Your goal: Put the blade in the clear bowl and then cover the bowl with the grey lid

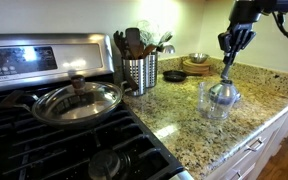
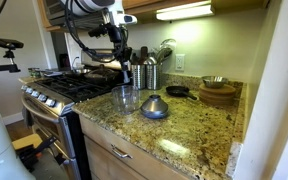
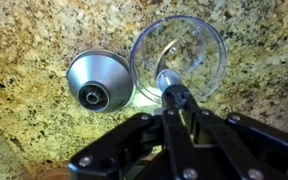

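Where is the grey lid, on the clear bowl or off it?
Off: the grey lid rests on the counter beside the clear bowl.

The blade (image 3: 167,78), a slim grey spindle, hangs upright, clamped between the fingers of the gripper (image 3: 176,102), over the open mouth of the clear bowl (image 3: 179,50) and close to its rim on the lid's side. The bowl, see-through, round and nearly straight-walled, stands upright on the speckled granite counter (image 3: 24,40). Just beside it the grey lid (image 3: 99,83) sits dome up, its central knob on top, about as wide as the bowl.
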{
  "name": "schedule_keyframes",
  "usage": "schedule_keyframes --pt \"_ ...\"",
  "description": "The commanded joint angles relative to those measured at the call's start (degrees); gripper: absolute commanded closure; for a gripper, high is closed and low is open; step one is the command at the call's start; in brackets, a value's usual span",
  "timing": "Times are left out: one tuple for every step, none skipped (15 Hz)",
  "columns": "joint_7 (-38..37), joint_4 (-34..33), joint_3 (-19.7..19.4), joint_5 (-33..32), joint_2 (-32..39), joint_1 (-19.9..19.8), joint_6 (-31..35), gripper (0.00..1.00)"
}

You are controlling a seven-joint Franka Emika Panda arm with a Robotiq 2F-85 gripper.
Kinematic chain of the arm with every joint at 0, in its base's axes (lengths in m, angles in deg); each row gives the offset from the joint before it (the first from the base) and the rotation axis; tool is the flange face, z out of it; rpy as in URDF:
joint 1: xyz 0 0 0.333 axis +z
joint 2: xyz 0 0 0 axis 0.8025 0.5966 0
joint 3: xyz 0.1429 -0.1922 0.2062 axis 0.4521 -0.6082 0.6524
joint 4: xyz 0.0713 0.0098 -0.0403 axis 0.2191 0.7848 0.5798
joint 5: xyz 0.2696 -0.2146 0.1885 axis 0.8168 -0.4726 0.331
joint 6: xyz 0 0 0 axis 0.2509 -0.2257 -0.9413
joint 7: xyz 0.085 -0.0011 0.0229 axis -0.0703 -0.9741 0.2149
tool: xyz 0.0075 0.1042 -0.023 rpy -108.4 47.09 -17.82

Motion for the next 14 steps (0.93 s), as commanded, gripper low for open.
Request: schedule_keyframes --pt "4.02 -1.68 -1.77 2.19 1.7 1.59 -1.24 0.94" --pt "4.76 -1.79 -1.83 2.49 2.07 1.63 -1.18 0.94" --pt "5.34 -1.83 -1.91 2.84 2.4 1.72 -1.17 0.94" --pt "5.98 -1.96 -1.99 3.25 2.81 1.87 -1.23 0.94" --pt "6.62 -2.05 -2.09 3.77 3.23 2.06 -1.25 0.94" --pt "7.23 -2.1 -2.23 4.26 3.59 2.29 -1.21 0.94" --pt "7.82 -2.13 -2.32 4.71 3.98 2.46 -1.23 0.94" --pt "8.45 -2.17 -2.4 5.1 4.23 2.55 -1.3 0.94" --pt "8.93 -2.13 -2.49 5.41 4.44 2.63 -1.29 0.94" --pt "9.26 -2.1 -2.57 5.7 4.66 2.72 -1.29 0.94" --pt "9.62 -1.97 -2.67 5.92 4.92 2.74 -1.04 0.94" --pt "10.11 -1.94 -2.76 6.12 5.12 2.74 -0.87 0.94" --pt "10.5 -1.88 -2.84 6.19 5.4 2.67 -0.33 0.94" --pt "10.77 -1.92 -2.91 6.18 5.6 2.61 -0.28 0.94"
